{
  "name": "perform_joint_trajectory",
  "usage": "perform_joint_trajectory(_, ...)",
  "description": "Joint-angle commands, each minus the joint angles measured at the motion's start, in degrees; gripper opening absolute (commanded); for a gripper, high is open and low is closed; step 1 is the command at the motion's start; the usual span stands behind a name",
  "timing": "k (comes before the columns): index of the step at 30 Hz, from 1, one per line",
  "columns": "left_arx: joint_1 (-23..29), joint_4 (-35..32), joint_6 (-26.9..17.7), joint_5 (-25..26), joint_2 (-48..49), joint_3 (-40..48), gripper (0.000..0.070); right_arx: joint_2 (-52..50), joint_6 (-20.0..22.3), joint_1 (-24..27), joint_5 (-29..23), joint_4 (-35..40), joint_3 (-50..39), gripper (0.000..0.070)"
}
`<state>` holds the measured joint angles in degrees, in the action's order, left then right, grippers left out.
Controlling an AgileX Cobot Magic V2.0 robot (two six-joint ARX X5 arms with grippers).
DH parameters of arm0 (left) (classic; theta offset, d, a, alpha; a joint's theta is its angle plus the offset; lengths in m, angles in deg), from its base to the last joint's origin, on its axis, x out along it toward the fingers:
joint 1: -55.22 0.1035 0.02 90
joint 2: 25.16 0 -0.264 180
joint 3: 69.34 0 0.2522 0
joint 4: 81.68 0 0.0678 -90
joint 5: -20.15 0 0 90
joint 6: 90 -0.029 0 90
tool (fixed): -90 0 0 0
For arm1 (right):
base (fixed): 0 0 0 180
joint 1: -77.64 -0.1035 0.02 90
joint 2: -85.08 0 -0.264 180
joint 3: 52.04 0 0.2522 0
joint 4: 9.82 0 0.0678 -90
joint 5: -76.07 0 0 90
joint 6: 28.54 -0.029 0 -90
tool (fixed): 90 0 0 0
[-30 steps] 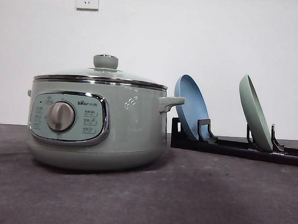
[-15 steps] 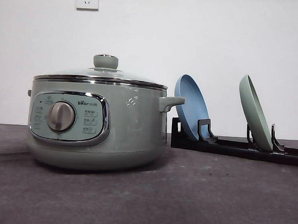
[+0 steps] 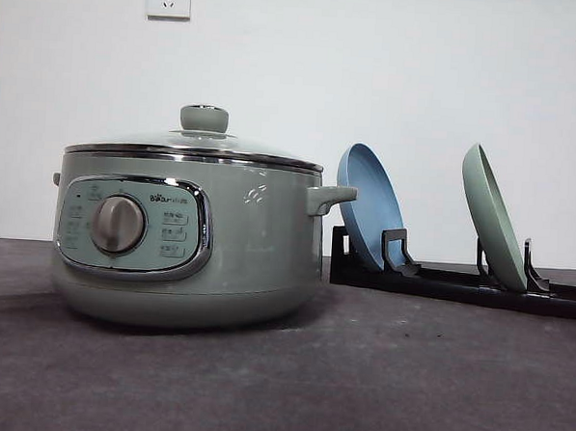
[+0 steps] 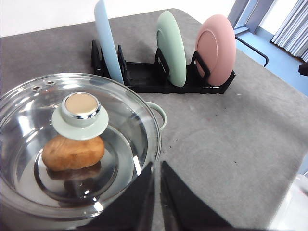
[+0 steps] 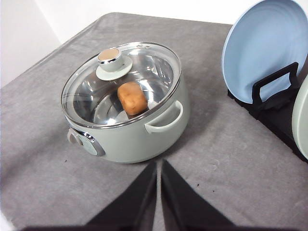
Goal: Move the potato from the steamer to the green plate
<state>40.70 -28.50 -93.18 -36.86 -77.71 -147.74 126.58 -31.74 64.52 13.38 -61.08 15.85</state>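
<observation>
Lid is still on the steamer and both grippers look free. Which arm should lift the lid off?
Probably left. The left gripper hangs right over the steamer rim, close to the lid knob. The right gripper sits farther back over bare table, nearer the green plate. The potato waits under the glass.

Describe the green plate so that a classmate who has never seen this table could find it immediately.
Start at the large sage-green steamer, then look to the black dish rack beside it, where three plates stand on edge. The green plate sits in the middle slot. It is pale mint, flanked by the blue plate nearer the steamer and the pink plate on the far side.
</observation>
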Motion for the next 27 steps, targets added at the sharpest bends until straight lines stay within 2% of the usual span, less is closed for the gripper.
perform_joint_trajectory(1,-0.2,-1.0,-0.9,0.5,-0.6,-1.4,0.0031,0.4,0.9,-0.3,-0.2,1.2,1.1,0.0001)
perform_joint_trajectory(3,-0.2,-0.9,-0.9,0.5,-0.7,-1.4,0.0071,0.4,0.9,-0.3,-0.3,1.5,1.1,0.0003)
perform_joint_trajectory(5,-0.2,-0.9,-0.9,0.5,-0.9,-1.4,0.0173,0.4,0.9,-0.3,-0.3,1.4,1.1,0.0025)
perform_joint_trajectory(6,-0.2,-0.9,-0.9,0.5,-1.0,-1.4,0.0243,0.4,0.9,-0.3,-0.3,1.4,1.1,0.0073)
perform_joint_trajectory(7,-0.2,-0.9,-0.9,0.5,-1.0,-1.4,0.0318,0.4,0.9,-0.3,-0.3,1.4,1.1,0.0142)
perform_joint_trajectory(10,-0.3,-0.9,-0.9,0.5,-1.1,-1.4,0.0558,0.4,0.8,-0.3,-0.3,1.4,1.1,0.0413)
perform_joint_trajectory(12,-0.5,-0.9,-0.8,0.5,-1.1,-1.4,0.0662,0.4,0.6,-0.3,-0.3,1.4,1.1,0.0575)
perform_joint_trajectory(14,-0.8,-0.9,-0.7,0.5,-1.1,-1.4,0.0683,0.4,0.6,-0.3,-0.3,1.4,1.1,0.0659)
perform_joint_trajectory(19,-1.9,-0.6,-0.4,0.5,-1.1,-1.4,0.0682,0.3,0.6,-0.3,-0.3,1.4,1.1,0.0664)
perform_joint_trajectory(27,-2.4,-0.2,-0.4,0.5,-1.1,-1.4,0.0676,0.4,-4.1,-0.3,-0.1,1.4,1.1,0.0664)
